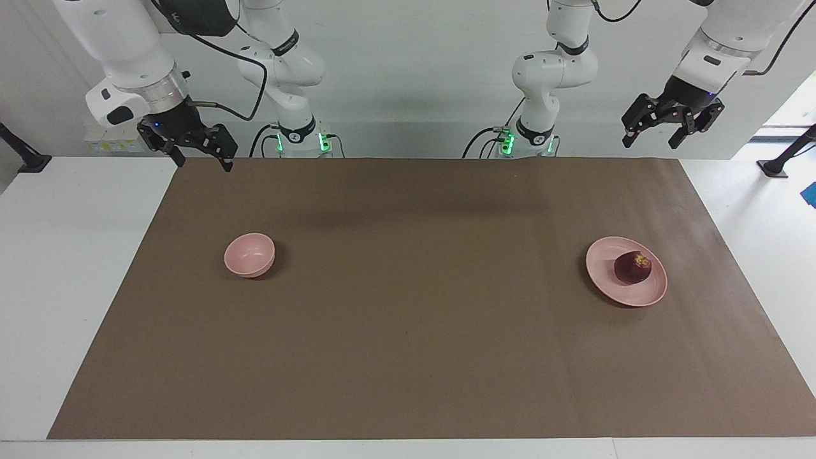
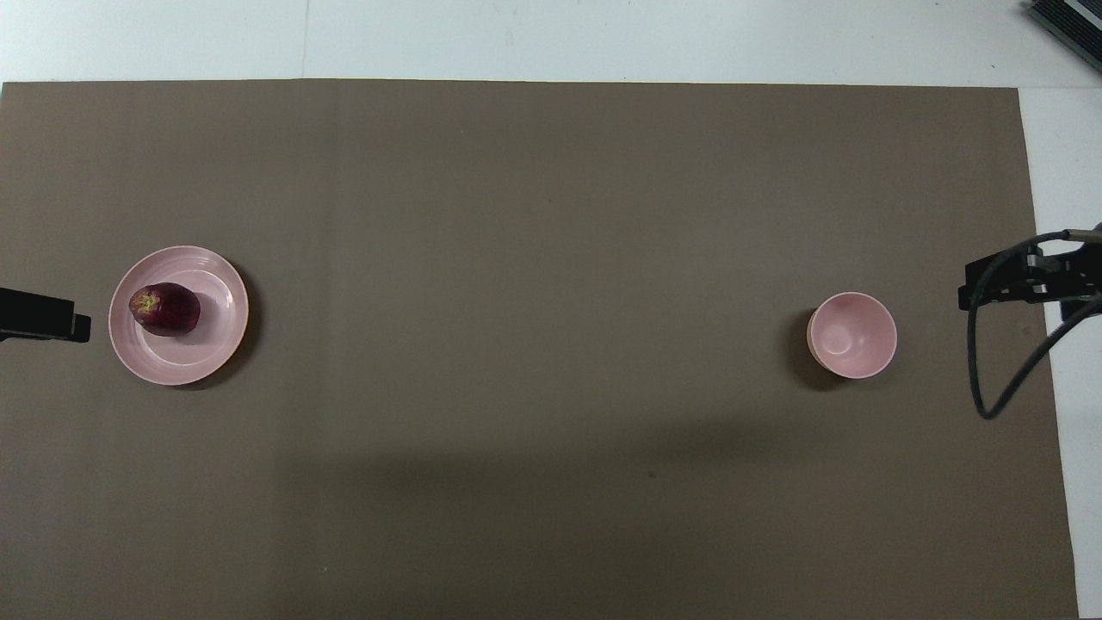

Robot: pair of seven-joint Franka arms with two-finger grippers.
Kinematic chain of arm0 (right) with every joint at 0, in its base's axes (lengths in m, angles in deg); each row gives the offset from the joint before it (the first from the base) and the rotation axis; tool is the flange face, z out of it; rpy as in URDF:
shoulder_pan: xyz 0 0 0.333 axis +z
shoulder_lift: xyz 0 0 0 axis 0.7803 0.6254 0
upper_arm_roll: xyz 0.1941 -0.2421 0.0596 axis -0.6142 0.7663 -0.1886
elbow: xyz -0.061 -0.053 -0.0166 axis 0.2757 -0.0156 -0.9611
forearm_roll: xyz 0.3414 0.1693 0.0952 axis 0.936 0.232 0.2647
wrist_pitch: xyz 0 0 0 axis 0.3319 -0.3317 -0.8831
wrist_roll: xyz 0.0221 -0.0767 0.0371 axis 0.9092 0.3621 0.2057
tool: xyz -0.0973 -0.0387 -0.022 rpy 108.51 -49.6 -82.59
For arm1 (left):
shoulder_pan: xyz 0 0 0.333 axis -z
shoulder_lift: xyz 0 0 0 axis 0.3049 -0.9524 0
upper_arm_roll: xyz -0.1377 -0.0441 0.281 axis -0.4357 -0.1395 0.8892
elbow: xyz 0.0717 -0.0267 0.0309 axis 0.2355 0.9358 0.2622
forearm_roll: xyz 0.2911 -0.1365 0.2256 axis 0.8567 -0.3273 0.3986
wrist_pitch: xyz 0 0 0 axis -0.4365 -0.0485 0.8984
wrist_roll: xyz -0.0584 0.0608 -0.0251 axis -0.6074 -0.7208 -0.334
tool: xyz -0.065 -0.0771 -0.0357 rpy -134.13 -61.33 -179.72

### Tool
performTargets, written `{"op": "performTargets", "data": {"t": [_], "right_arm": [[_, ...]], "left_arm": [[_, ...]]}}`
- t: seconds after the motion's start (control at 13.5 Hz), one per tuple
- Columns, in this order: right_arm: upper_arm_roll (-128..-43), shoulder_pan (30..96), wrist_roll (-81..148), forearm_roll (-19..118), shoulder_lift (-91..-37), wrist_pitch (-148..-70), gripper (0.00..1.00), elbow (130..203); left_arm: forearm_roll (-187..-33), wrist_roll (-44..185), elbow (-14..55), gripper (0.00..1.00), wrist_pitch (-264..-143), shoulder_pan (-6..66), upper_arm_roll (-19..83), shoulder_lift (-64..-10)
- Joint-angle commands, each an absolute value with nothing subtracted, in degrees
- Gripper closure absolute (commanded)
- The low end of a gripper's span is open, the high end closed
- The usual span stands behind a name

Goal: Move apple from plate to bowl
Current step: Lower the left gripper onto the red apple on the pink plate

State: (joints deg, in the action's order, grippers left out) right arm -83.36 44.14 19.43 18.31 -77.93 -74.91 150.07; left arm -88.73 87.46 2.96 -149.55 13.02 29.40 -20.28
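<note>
The dark red apple (image 1: 632, 268) (image 2: 164, 308) lies on the flat pink plate (image 1: 615, 290) (image 2: 207, 344), toward the left arm's end of the brown mat. The small deep pink bowl (image 1: 249, 255) (image 2: 852, 336) stands empty toward the right arm's end. My left gripper (image 1: 651, 141) hangs open and empty, high above the mat's end by the plate. Only its tip shows in the overhead view (image 2: 43, 315). My right gripper (image 1: 203, 159) hangs open and empty, high above the mat's end by the bowl. It also shows in the overhead view (image 2: 1007, 284).
A brown mat (image 1: 408, 319) covers most of the white table (image 1: 64, 255). A black cable (image 2: 999, 379) loops off the right arm's wrist. Black stands (image 1: 25, 159) sit at the table's outer corners.
</note>
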Motion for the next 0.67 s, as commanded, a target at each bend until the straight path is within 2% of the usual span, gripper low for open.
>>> {"op": "performTargets", "data": {"t": [0.0,0.59], "right_arm": [[-83.60,43.29,20.47,19.63,-78.60,-73.67,0.00,149.92],[-83.69,43.37,20.65,19.63,-78.78,-73.75,0.00,150.19]], "left_arm": [[-89.38,87.59,4.96,0.00,-150.48,13.35,29.78,-18.53],[-89.29,87.42,5.05,0.00,-150.39,13.53,29.78,-18.53]]}}
